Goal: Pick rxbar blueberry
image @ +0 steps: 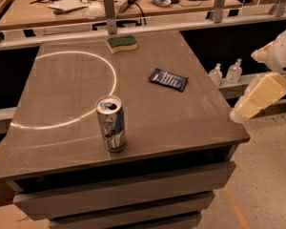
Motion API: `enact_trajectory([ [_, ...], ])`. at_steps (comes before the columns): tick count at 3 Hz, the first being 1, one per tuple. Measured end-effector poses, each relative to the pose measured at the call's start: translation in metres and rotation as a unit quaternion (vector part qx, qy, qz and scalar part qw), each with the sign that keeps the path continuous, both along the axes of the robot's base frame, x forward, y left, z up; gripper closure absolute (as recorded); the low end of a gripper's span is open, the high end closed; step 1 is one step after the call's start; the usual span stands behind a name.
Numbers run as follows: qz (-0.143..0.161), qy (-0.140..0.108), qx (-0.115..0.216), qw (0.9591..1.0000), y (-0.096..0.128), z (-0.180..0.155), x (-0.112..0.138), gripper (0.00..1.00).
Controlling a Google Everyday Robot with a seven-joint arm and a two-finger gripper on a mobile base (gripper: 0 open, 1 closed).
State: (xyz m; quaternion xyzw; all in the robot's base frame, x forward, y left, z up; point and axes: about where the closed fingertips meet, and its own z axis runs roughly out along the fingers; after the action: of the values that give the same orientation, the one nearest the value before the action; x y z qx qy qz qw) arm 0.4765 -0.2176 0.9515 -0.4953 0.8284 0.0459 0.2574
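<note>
The rxbar blueberry [168, 79] is a flat dark navy wrapper with pale lettering, lying on the right half of the grey table top [181, 123]. My gripper [260, 97] shows at the right edge of the camera view as pale cream blocks, off the table's right side and well apart from the bar, holding nothing that I can see.
A silver-blue drink can [111, 123] stands upright near the table's front. A green and yellow sponge [122, 44] lies at the back edge. A white arc is drawn on the left half. Two small bottles [225, 72] stand behind the right edge; a cluttered desk lies beyond.
</note>
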Motion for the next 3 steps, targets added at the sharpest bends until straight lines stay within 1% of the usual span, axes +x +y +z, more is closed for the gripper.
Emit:
enact_trajectory([
  [1, -0.016, -0.023, 0.074, 0.9969, 0.002, -0.011, 0.030, 0.00],
  [2, 0.039, -0.065, 0.134, 0.9880, 0.016, -0.017, 0.059, 0.00],
  [3, 0.086, -0.085, 0.151, 0.9810, 0.022, -0.038, 0.083, 0.00],
])
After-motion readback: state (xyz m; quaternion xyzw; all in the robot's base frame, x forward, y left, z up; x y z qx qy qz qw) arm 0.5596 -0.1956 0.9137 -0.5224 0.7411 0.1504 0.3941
